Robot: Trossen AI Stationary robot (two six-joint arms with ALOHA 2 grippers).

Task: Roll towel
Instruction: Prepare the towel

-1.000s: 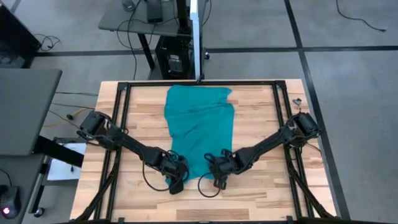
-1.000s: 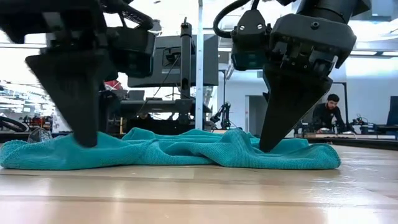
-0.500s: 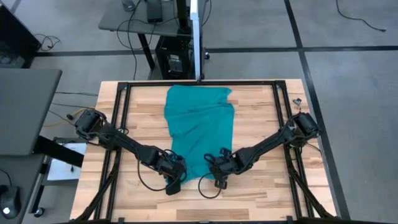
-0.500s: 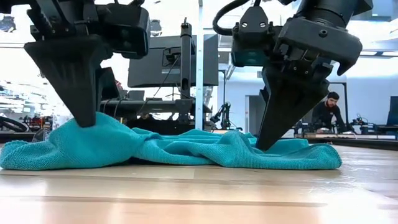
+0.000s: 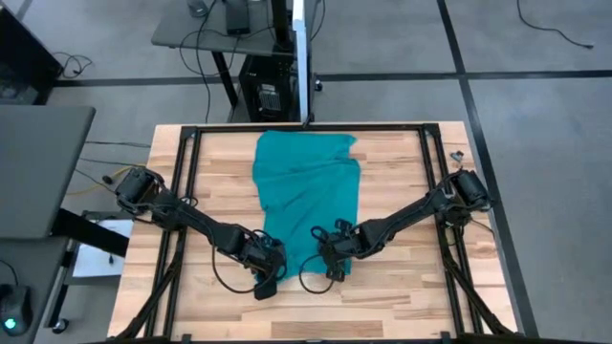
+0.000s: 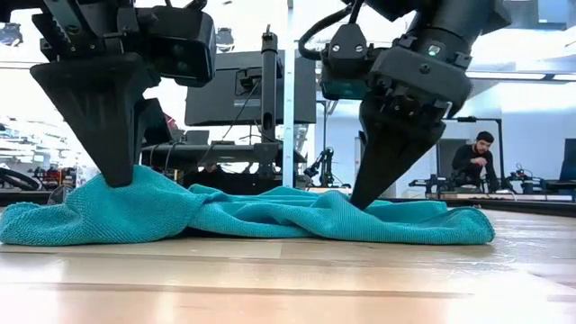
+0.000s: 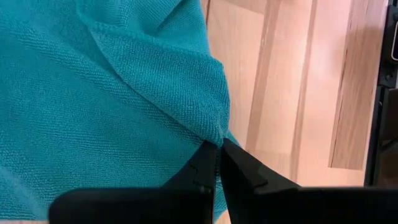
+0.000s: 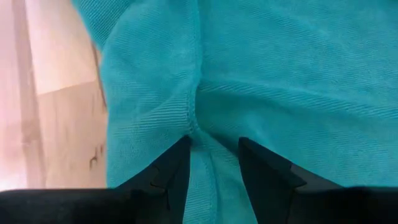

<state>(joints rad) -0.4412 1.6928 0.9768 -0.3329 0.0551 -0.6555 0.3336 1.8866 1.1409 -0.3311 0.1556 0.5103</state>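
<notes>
- Down at the near edge of the teal towel (image 5: 309, 196), the left gripper (image 7: 217, 163) pinches a corner of cloth between fingers pressed nearly together, the fabric drawn up into a small peak at its tips.
- Beside it, the right gripper (image 8: 212, 163) stands with a narrow gap between its fingers, a fold of towel bunched in that gap; whether it has a firm hold is hard to say.
- Seen level across the table, the left gripper (image 6: 110, 135) has the towel's end raised into a soft mound, while the right gripper (image 6: 382, 153) presses its tips into a lower ridge of cloth.
- Both arms reach in from opposite sides and meet at the same short edge, a placement that looks chosen so the edge can be lifted evenly and turned over to begin the roll.
- Behind them the towel runs away across the middle of the pale wood-plank table (image 5: 402, 182), mostly flat with a few shallow creases; no roll has formed yet.
- Its thin, finely ribbed weave sags and puckers wherever it is gripped.
- Farther off, beyond the table, a person (image 6: 475, 160) sits in the room behind.
</notes>
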